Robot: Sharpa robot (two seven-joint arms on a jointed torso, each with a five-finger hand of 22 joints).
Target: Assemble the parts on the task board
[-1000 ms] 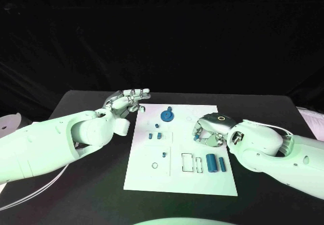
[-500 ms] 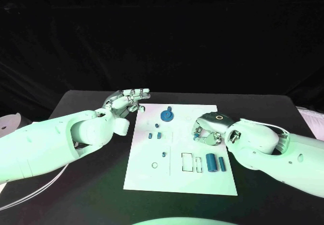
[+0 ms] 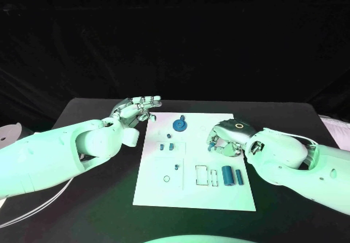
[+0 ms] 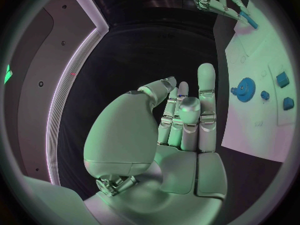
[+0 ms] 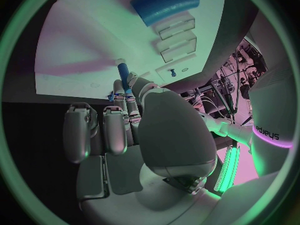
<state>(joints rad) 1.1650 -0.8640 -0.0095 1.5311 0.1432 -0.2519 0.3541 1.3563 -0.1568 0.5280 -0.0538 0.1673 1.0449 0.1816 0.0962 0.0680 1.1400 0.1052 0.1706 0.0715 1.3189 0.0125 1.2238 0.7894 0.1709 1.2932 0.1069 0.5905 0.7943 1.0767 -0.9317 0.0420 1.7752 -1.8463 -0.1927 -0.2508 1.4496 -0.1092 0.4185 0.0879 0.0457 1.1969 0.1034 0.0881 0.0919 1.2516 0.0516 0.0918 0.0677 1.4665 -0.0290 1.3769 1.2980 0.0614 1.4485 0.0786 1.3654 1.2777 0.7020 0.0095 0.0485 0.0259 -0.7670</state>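
The white task board point(image 3: 193, 192) lies in the middle of the table. On it are a blue gear point(image 3: 179, 124), two small blue blocks point(image 3: 166, 147), a thick blue cylinder point(image 3: 227, 175) and a thinner one point(image 3: 239, 176). My right hand point(image 3: 224, 140) hovers over the board's right edge and pinches a small blue peg point(image 5: 123, 67) between thumb and fingers; the peg point(image 4: 249, 19) also shows in the left wrist view. My left hand point(image 3: 138, 107) is raised at the board's far left corner, holding nothing, its fingers point(image 4: 187, 112) stretched out.
Empty rectangular slots point(image 3: 206, 175) sit beside the cylinders. A tiny peg point(image 3: 177, 166) and a ring mark point(image 3: 167, 178) lie near the board's left side. Black table point(image 3: 95, 202) surrounds the board. A white round object point(image 3: 9, 132) sits at the far left.
My right hand has shifted only slightly above the board's right edge, still with the peg. The left arm has not moved.
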